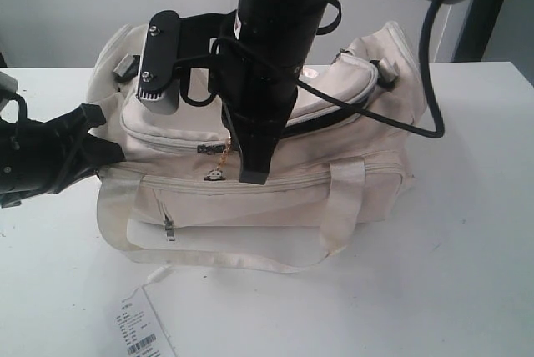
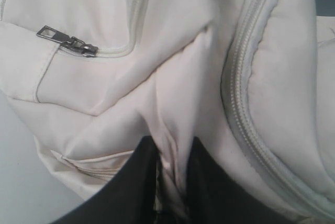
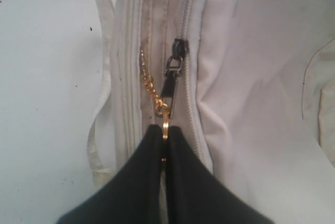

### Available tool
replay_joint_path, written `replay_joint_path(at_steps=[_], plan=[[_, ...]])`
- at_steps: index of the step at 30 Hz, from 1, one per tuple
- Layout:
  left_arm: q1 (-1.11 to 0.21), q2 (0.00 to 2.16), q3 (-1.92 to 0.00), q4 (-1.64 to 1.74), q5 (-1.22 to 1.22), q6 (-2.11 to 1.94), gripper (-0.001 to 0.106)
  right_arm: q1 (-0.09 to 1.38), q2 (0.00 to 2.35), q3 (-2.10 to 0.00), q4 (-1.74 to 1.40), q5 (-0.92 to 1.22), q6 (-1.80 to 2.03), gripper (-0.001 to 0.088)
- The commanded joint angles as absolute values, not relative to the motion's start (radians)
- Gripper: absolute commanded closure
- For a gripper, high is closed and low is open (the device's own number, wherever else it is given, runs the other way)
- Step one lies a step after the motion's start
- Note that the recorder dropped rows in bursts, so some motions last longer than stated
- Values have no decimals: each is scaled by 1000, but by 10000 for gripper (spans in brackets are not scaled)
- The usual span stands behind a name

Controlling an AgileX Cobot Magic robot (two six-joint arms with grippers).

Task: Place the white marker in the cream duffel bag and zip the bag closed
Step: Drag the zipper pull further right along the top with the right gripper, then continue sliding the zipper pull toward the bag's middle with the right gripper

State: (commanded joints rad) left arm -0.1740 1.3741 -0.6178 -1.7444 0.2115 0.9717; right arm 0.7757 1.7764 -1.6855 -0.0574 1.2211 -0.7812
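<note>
The cream duffel bag [image 1: 275,198] lies on the white table. The white marker does not show in any view. My right gripper [image 3: 164,130] points down at the bag's front top edge [image 1: 253,175] and is shut on a gold ring [image 3: 165,122], which has a gold chain [image 3: 149,85] dangling from it and is linked straight to the dark top zipper pull [image 3: 170,77]. To the right of that gripper, a dark gap [image 1: 321,122] shows under the top flap. At the bag's left end, my left gripper [image 1: 104,136] is shut on a fold of cream fabric [image 2: 172,145].
A white barcode paper tag [image 1: 142,330] lies on the table in front of the bag, tied to a loose cream handle [image 1: 217,257]. The front pocket's zipper pull [image 2: 68,41] hangs near my left gripper. A black cable [image 1: 425,65] loops over the bag's right end.
</note>
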Motion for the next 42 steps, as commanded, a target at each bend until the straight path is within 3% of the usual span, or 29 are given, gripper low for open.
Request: replay_joint_path(at_steps=[42], plan=[[-174,1374,-618,-1744,211,972,1053,776,1776,-1685,-219,1221,-705,868]])
